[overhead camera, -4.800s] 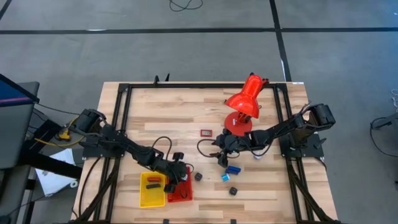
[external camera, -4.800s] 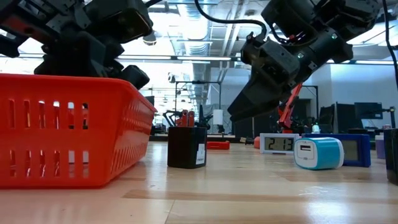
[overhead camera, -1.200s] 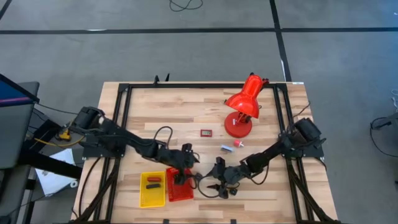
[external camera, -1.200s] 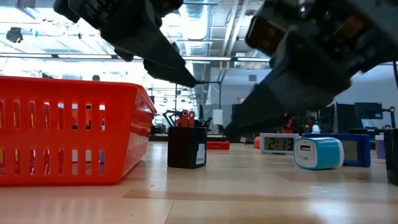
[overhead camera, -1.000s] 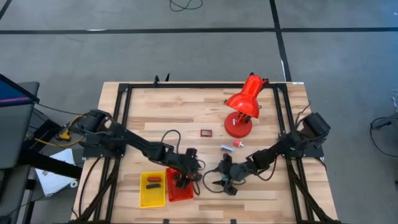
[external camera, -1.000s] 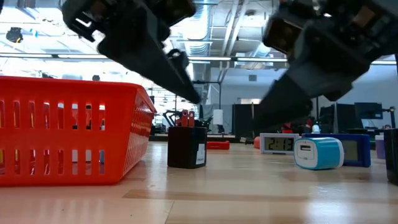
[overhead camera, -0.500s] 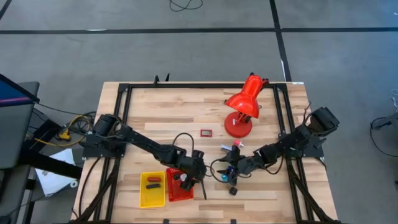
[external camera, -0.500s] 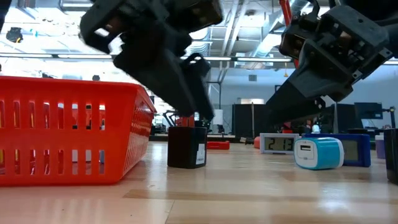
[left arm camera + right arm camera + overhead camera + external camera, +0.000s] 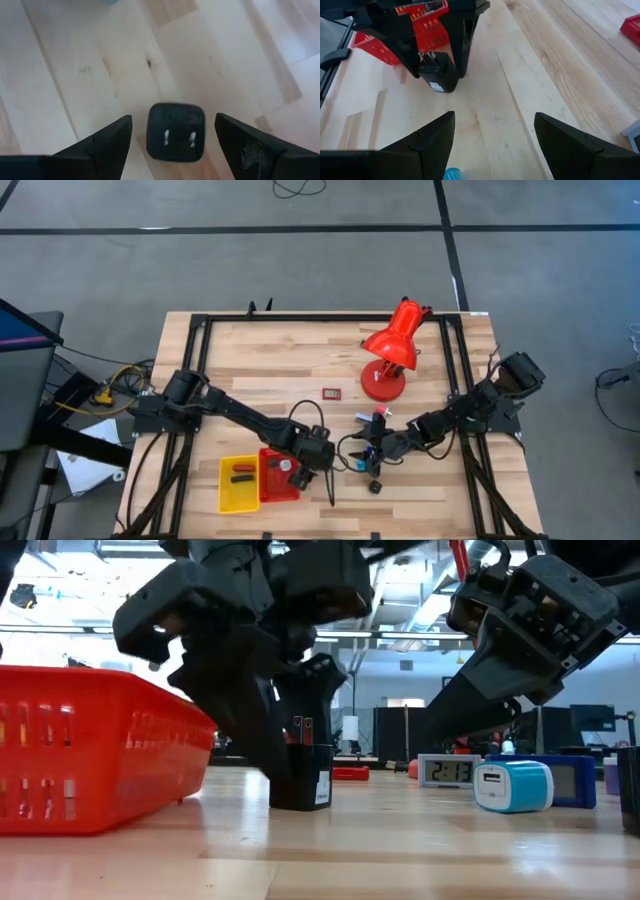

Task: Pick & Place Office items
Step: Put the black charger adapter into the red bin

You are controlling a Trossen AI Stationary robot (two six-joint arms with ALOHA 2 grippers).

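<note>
A black plug block [image 9: 175, 131] stands on the wood with its two prongs up, just right of the red basket [image 9: 278, 477]. My left gripper [image 9: 318, 463] is down over it, open, one finger on each side with a gap to both; the low view shows the block [image 9: 303, 777] between its fingers. My right gripper [image 9: 368, 455] is open and hovers above a light blue charger [image 9: 360, 464], facing the plug [image 9: 437, 75]. A black cube [image 9: 374, 487] lies near it. Small dark and red pieces lie in the yellow tray [image 9: 240, 483].
The red desk lamp [image 9: 392, 345] stands on the far right part of the table. A small red piece [image 9: 331, 392] and a pink and silver pair [image 9: 378, 413] lie near its base. A small clock [image 9: 450, 770] and a blue block [image 9: 572, 781] stand behind the charger [image 9: 511, 786].
My left gripper has moved toward the table's right and near edge and come down around the black plug block. The red basket and yellow tray have slid toward the left edge, and the basket has turned. My right gripper drew back toward the far right and then held still.
</note>
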